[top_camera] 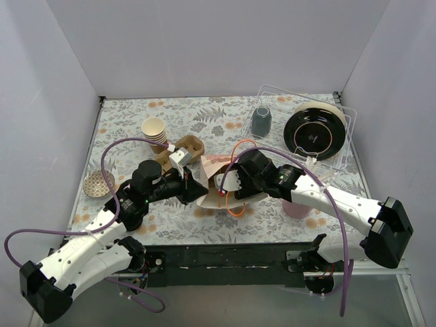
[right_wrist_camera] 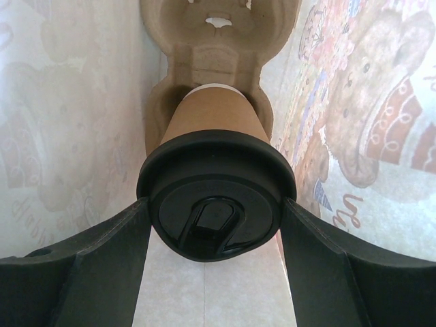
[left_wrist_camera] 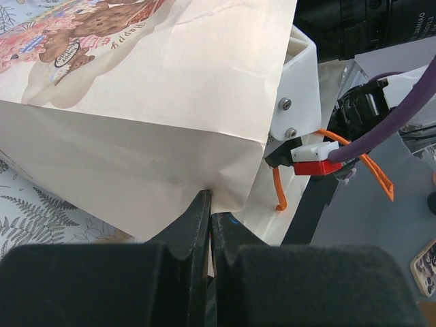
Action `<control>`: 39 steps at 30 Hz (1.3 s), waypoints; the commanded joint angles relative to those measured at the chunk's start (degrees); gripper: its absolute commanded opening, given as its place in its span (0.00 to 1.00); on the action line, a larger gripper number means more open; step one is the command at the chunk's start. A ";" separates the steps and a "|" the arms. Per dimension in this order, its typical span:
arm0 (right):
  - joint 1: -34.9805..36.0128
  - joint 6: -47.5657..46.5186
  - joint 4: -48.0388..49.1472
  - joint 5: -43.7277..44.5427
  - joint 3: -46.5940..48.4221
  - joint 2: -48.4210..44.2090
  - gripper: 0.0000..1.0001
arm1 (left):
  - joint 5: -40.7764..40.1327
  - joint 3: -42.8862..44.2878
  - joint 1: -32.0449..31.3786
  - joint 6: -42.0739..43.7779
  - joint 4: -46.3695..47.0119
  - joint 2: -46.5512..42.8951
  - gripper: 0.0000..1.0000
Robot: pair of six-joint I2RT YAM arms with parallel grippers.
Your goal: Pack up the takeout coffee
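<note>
The takeout coffee [right_wrist_camera: 214, 122], a kraft-brown cup with a black lid [right_wrist_camera: 216, 218], is inside the printed paper bag [right_wrist_camera: 368, 136]. Its base rests in a moulded cardboard carrier [right_wrist_camera: 218, 41]. My right gripper [right_wrist_camera: 216, 208] reaches into the bag, and both fingers [right_wrist_camera: 116, 245] press the lid's rim. In the top view the right gripper [top_camera: 223, 182] is buried in the bag [top_camera: 212, 165] at the table's middle. My left gripper [left_wrist_camera: 210, 204] is shut on the bag's upper rim. It is just left of the bag in the top view [top_camera: 196, 188].
A stack of lidless paper cups [top_camera: 155, 131] and a brown cardboard holder [top_camera: 191, 144] stand behind the bag at the left. A clear rack [top_camera: 344, 116] at the back right holds a grey mug [top_camera: 261, 120] and a black plate [top_camera: 313, 133]. A pink cup [top_camera: 296, 208] stands under the right arm. A round mat [top_camera: 99, 182] lies at the far left.
</note>
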 commanded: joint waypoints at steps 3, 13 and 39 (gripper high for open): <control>-0.15 -2.57 -2.59 3.07 3.10 -0.50 0.31 | 1.49 1.34 -0.22 0.21 0.00 -0.01 0.00; -0.06 -2.57 -3.74 2.98 3.28 -1.11 0.31 | 1.57 1.69 -0.30 0.22 -0.26 -0.10 0.00; 0.12 -3.36 -4.79 2.10 2.75 -3.31 0.30 | 0.96 1.95 -0.30 -0.58 -0.09 0.87 0.00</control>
